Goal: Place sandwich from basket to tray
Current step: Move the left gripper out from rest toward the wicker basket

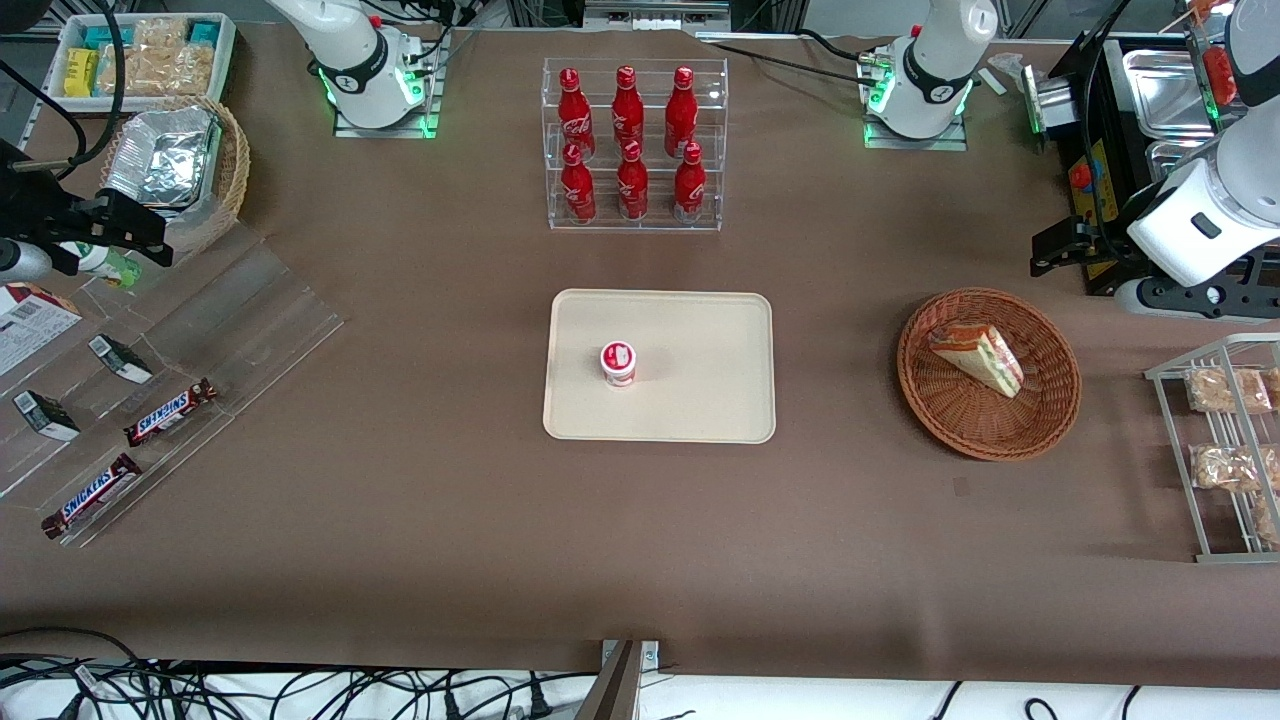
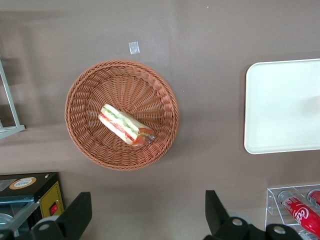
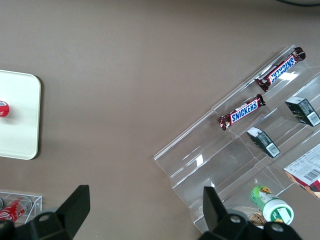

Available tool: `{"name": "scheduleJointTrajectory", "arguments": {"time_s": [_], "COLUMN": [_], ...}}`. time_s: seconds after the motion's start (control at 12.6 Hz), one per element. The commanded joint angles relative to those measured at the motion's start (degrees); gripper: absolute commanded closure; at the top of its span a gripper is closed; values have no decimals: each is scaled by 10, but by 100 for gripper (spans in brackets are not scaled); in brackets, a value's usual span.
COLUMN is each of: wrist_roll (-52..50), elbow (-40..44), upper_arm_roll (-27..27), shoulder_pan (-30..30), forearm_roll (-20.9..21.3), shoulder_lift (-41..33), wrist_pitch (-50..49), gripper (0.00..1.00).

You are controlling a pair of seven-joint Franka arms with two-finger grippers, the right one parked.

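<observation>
The sandwich [image 1: 978,358] [image 2: 125,125], a white-bread wedge with red and green filling, lies on its side in the round reddish-brown wicker basket [image 1: 925,395] [image 2: 82,137]. The cream tray [image 1: 700,400] [image 2: 282,110] sits at the table's middle, beside the basket toward the parked arm's end. A small red-and-white cup [image 1: 618,362] stands on it. My gripper [image 1: 1062,245] [image 2: 148,215] hangs high above the table, farther from the front camera than the basket and not over it. It is open, its black fingers [image 2: 77,215] wide apart with nothing between them.
A clear rack of red bottles [image 1: 633,145] [image 2: 300,212] stands farther from the front camera than the tray. A black appliance [image 1: 1090,170] [image 2: 30,195] is close to my gripper. A wire rack of bagged snacks [image 1: 1225,440] stands beside the basket at the working arm's end.
</observation>
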State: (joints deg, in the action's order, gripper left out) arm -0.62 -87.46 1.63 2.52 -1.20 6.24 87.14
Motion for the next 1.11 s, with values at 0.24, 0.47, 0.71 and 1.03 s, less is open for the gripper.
{"name": "scheduleJointTrajectory", "arguments": {"time_s": [0.24,0.47,0.71,1.03], "wrist_roll": [8,-18,-79,-208], "elbow": [12,-9,-63,-136], "upper_arm_roll": [-10,-11,-11,-2], "shoulder_pan": [-8,-42,-65,-67], "forearm_roll": [-8,-4,-3,20], "shoulder_lift": [8,25,23,18], "wrist_pitch": [-7,8,60,135], "gripper": [0,0,0,0]}}
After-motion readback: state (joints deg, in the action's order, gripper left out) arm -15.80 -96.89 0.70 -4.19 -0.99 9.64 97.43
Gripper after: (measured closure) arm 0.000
